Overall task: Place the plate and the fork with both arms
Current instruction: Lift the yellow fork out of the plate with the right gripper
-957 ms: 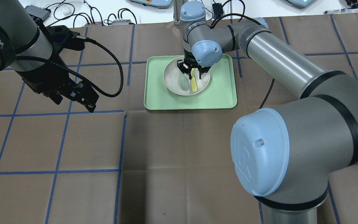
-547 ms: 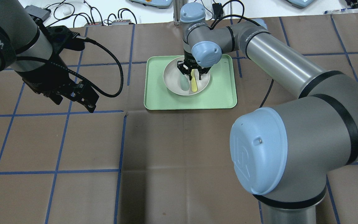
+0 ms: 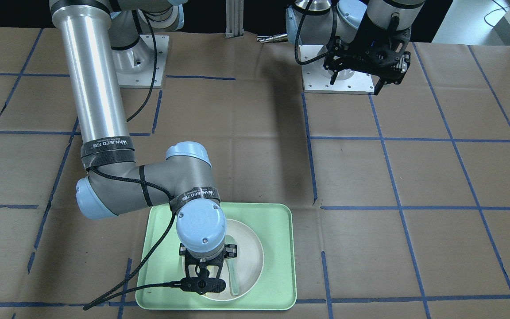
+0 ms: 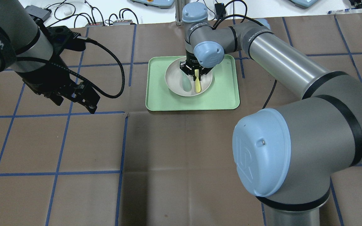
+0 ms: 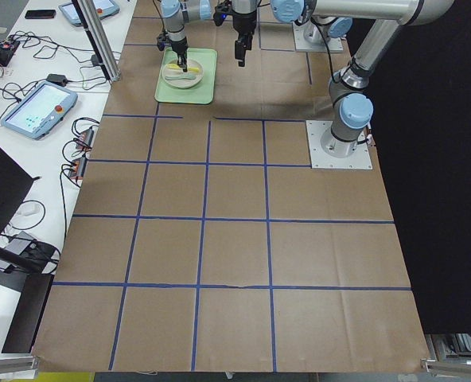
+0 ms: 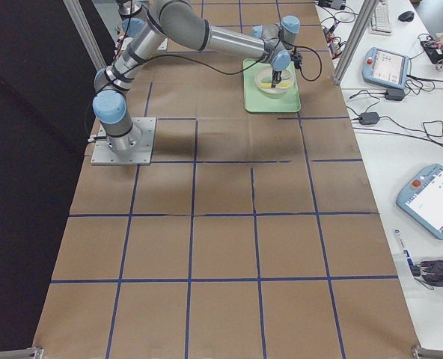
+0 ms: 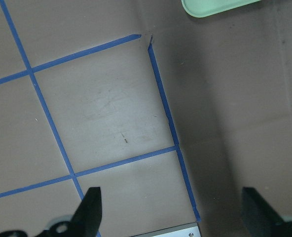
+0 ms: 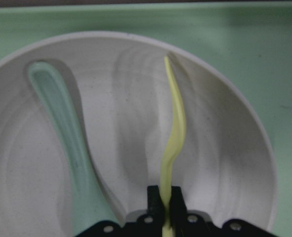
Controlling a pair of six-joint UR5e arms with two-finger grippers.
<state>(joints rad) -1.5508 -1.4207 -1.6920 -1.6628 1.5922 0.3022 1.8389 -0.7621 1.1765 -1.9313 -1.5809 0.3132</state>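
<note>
The off-white plate (image 4: 174,78) sits in the light-green tray (image 4: 222,97). The pale-yellow fork (image 4: 197,84) and a grey-green spoon (image 4: 185,83) lie in the plate. My right gripper (image 4: 196,71) reaches down into the plate's far side and is shut on the fork's middle. The right wrist view shows its fingertips (image 8: 153,195) pinching the fork (image 8: 173,143) beside the spoon (image 8: 67,128) in the plate (image 8: 225,163). My left gripper (image 4: 75,105) hovers open and empty over the table, well left of the tray. Its fingers (image 7: 89,207) are spread wide.
The tray (image 3: 277,221) lies on brown table covering with blue tape lines. Cables and small boxes (image 4: 118,22) lie along the far table edge. The right arm's long forearm (image 4: 281,66) crosses the table's right half. A tray corner (image 7: 215,6) shows in the left wrist view.
My right gripper's fingers, earlier spread on either side of the fork, have closed on it. The left arm has not moved.
</note>
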